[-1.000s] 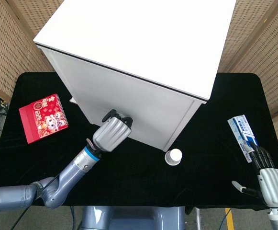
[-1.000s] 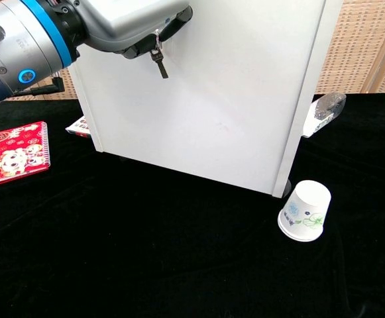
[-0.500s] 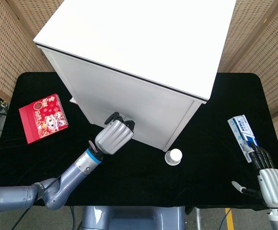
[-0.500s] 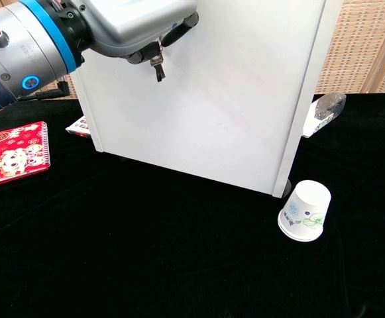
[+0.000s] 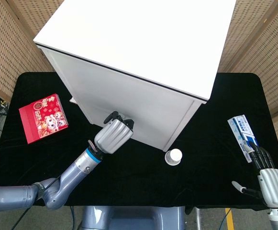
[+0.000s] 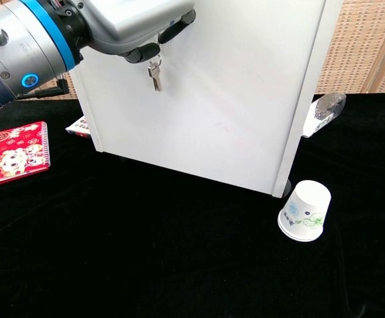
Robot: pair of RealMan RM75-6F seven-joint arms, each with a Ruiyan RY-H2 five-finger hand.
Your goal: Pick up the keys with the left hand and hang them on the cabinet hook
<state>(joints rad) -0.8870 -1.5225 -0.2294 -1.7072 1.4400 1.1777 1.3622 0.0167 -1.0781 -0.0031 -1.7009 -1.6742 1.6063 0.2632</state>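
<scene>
your left hand [image 6: 122, 26] pinches the keys [image 6: 154, 73] against the cabinet [image 6: 232, 99]; release before the unseen hook catches and they'll drop.

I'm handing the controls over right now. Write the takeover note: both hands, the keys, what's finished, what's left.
Left hand: raised against the white cabinet front, fingers curled over the keys, which dangle just below them. The hook itself is hidden behind the hand, so I cannot tell whether the keys hang from it or from the fingers.
Right hand: low at the table's right edge, fingers apart, holding nothing.
Done: keys picked up and brought to the cabinet front.
Left: confirm the ring is seated on the hook, release, withdraw the left hand.
</scene>
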